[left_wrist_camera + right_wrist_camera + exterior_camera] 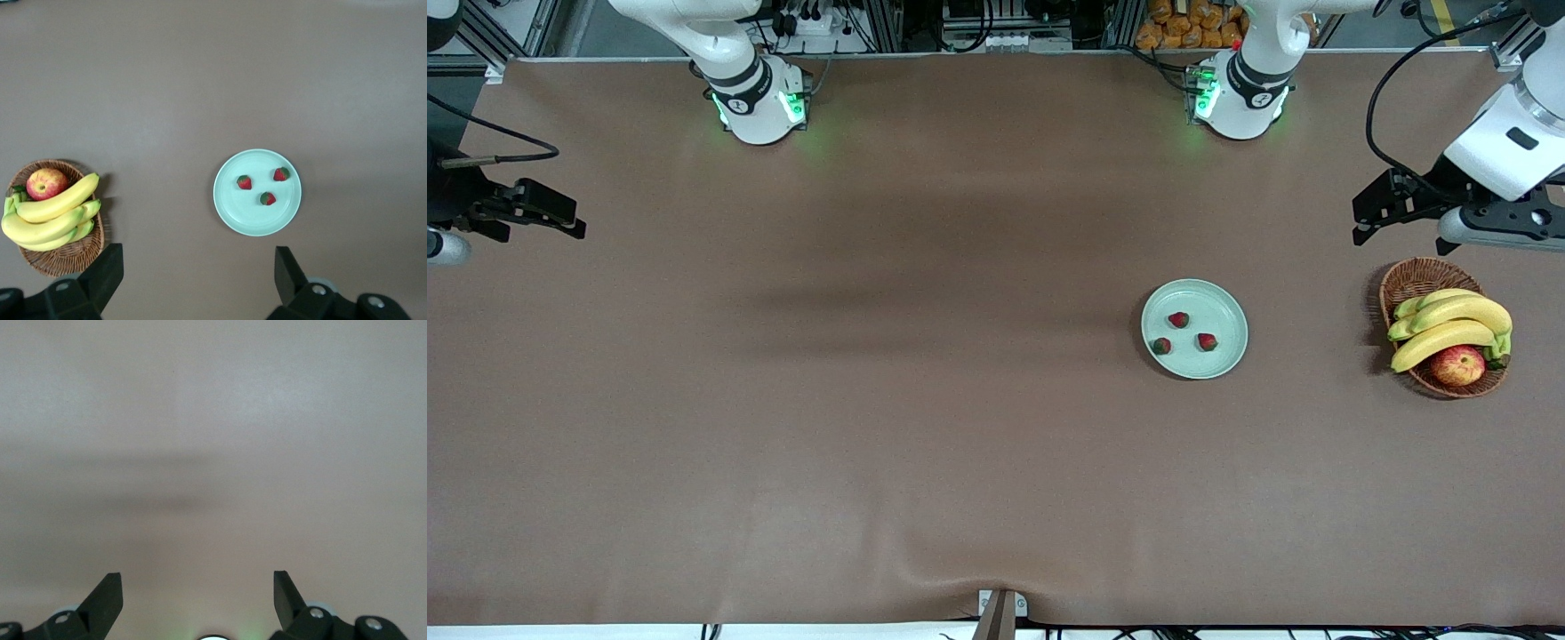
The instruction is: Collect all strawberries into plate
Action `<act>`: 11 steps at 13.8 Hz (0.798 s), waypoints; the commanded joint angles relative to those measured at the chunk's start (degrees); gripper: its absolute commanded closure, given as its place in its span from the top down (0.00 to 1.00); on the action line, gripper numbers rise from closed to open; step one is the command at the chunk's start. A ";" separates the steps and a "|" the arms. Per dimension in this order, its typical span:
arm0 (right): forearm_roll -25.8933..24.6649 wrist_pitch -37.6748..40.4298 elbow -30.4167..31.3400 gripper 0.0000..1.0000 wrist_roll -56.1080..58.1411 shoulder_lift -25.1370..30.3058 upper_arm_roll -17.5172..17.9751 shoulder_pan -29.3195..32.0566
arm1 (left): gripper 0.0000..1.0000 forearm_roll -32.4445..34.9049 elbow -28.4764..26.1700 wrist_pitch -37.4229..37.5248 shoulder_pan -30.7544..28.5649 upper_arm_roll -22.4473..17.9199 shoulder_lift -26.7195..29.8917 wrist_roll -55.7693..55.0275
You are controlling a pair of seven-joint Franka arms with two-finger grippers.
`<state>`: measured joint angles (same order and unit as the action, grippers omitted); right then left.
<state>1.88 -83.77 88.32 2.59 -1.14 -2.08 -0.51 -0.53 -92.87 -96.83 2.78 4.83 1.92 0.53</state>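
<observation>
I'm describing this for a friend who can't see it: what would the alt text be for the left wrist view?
A mint-green plate on a brown table holds three strawberries. Beside it, apart from it, stands a wicker basket with bananas and an apple. The open left gripper hangs above the table, holding nothing.

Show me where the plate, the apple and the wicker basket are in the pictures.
plate [1223,307]: front view, bare inner surface near the rim.
apple [1458,365]: front view, middle of its red skin.
wicker basket [1409,278]: front view, its woven rim above the bananas.
</observation>
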 commanded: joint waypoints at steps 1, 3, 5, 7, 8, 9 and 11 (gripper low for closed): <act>0.67 -0.34 0.36 1.00 -0.22 0.17 -0.29 -0.54 | 1.00 -0.88 2.69 1.02 0.29 -0.70 -0.95 0.35; 0.67 -0.34 0.36 1.00 -0.22 0.08 -0.38 -0.54 | 1.00 -0.79 2.61 1.64 0.21 -1.76 -0.69 0.26; 0.76 -1.13 0.45 1.00 -0.22 0.08 -0.29 -0.54 | 1.00 0.35 2.69 2.34 0.21 -2.46 -0.07 0.43; 0.76 -1.31 0.45 1.00 -0.22 0.08 -0.29 -0.45 | 1.00 0.44 2.69 2.34 0.21 -2.90 -0.33 0.52; 0.76 -1.31 0.36 1.00 -0.22 0.08 -0.29 -0.54 | 1.00 0.36 2.69 2.34 0.21 -2.90 -0.33 0.43; 0.67 -1.31 0.45 1.00 -0.22 0.08 -0.29 -0.63 | 1.00 0.35 2.69 2.34 0.21 -2.90 -0.42 0.69; 0.67 -1.31 0.45 1.00 -0.22 -0.27 -0.38 -0.98 | 1.00 0.27 2.69 2.34 0.21 -2.90 -0.42 0.35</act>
<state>1.88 -84.71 88.33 2.59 -1.40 -2.08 -0.84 -0.52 -91.07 -95.61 2.81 2.12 1.43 0.53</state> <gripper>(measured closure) 0.000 0.000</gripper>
